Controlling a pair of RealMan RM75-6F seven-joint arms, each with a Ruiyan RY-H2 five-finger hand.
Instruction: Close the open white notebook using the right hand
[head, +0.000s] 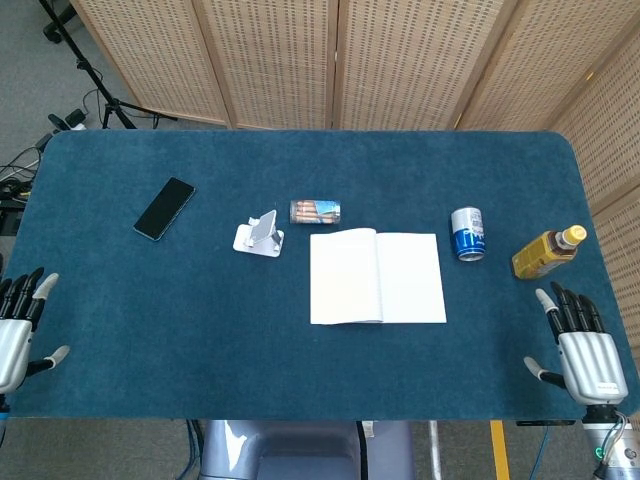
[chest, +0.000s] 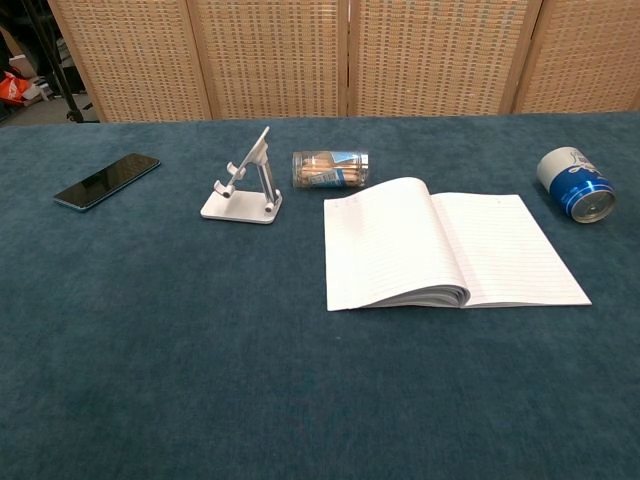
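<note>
Your right hand (head: 583, 345) sits at the near right corner of the table (head: 300, 380), palm down, with its fingers spread apart and nothing in it. Your left hand (head: 18, 325) sits at the near left corner, fingers apart too, holding nothing. Neither hand shows in the chest view. The notebook (head: 377, 277) lies open and flat on the table, well to the left of your right hand and a bit farther out, with both white pages facing up. In the chest view the notebook (chest: 445, 250) has its left page bulging up a little near the middle fold. Just ahead of your right hand stands a bottle (head: 546, 252) upright, and a blue can (head: 467, 234) lies to the left of the bottle, near the notebook's right edge. Beyond the notebook's far left corner lies a small jar (head: 315, 211) on its side, with a white stand (head: 260, 235) beside it. A black phone (head: 165, 208) lies far across from your right hand, closer to your left hand.
</note>
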